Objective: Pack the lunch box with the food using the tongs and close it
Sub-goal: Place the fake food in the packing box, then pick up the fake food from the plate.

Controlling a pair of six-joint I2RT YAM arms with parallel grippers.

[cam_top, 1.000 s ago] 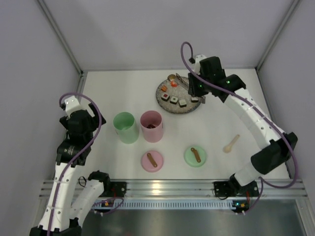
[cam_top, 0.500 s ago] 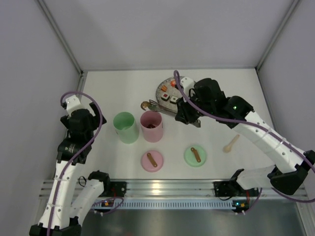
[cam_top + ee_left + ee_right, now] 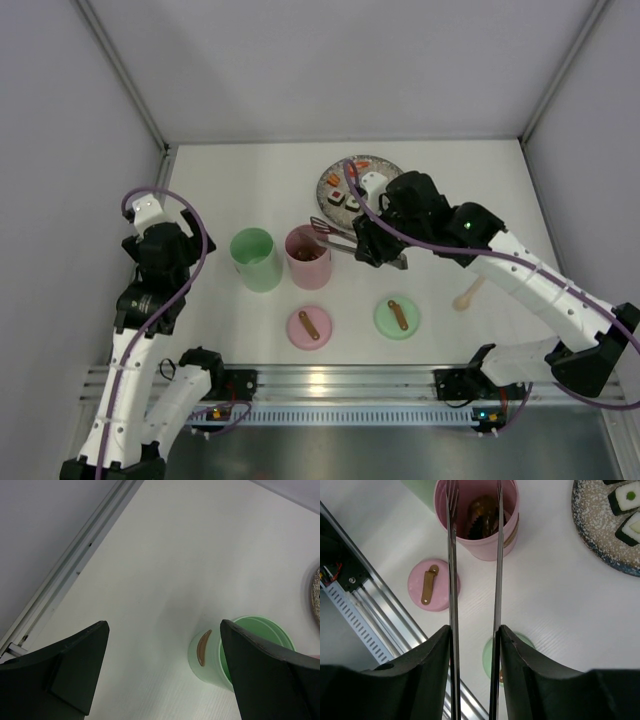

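My right gripper (image 3: 475, 630) holds the silver tongs (image 3: 451, 555), one finger pressing each arm. The tongs' arms stand apart with nothing between their tips, which hang over the pink lunch box cup (image 3: 476, 550). Brown food (image 3: 482, 515) lies inside that cup. In the top view the tongs (image 3: 335, 232) reach left from the right gripper (image 3: 375, 245) to the pink cup (image 3: 308, 262). More food, sushi rolls (image 3: 350, 200), sits on the speckled plate (image 3: 335, 185), partly hidden by the arm. My left gripper (image 3: 164, 625) is open and empty, above the table left of the green cup (image 3: 212, 655).
The green cup (image 3: 255, 260) stands open beside the pink one. A pink lid (image 3: 309, 327) and a green lid (image 3: 396, 317) lie flat nearer the front edge. A wooden spoon (image 3: 469, 293) lies at the right. Grey walls enclose the table.
My right arm has swung from the plate to the pink cup with the tongs. The tongs' arms have spread wider, and the brown piece at their tips is gone. The left arm is still.
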